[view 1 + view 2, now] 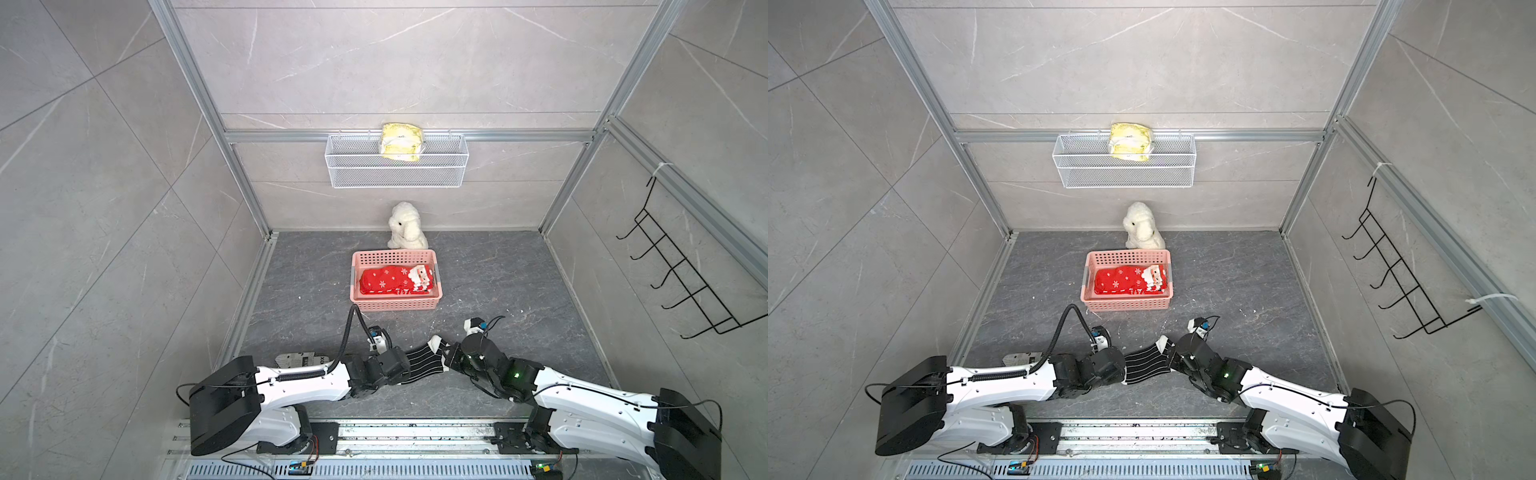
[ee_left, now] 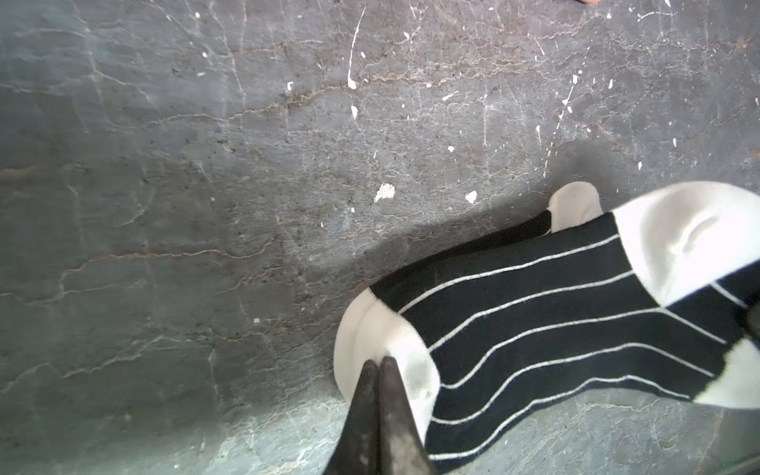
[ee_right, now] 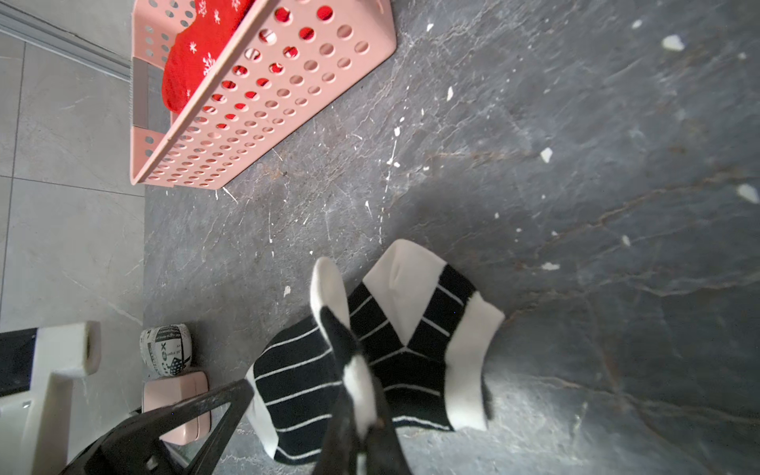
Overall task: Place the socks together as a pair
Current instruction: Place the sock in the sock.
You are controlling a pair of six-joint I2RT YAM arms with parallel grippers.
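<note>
Overhead stereo pair, wrists close, sharing socks [image 2: 555, 329]

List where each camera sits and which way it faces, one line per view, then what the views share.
Top views: overhead behind the arm bases, looking down and forward at the pink basket and plush toy; the left arm and right arm show whole.
Left wrist: looks along the shut left gripper down at the floor, pinching the black striped socks.
Right wrist: looks past the shut right gripper, on the socks' other end, toward the basket.
Shared: all views show the striped socks; top and right wrist views show the basket.
</note>
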